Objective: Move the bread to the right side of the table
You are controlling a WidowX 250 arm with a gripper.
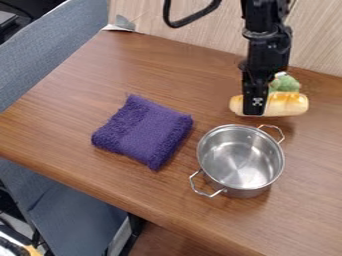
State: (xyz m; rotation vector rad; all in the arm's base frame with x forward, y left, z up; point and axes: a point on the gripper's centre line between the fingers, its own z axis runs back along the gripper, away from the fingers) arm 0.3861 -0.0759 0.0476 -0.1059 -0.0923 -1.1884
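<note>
Bread (287,104) is being positioned near back edge of table (67,107), right of centre, just beyond pot (242,159); partly being hidden by gripper (254,112). Whether gripper is being set wide, narrow or closed on bread cannot be told. Rightward placement seemingly being nearly met; small shift toward right edge, any release, withdrawal being left.

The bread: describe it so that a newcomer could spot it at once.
On the brown table, find the steel pot. Just beyond it, partly hidden by the black end effector, is the bread. It is long and golden-brown, unlike the green item behind it.
</note>
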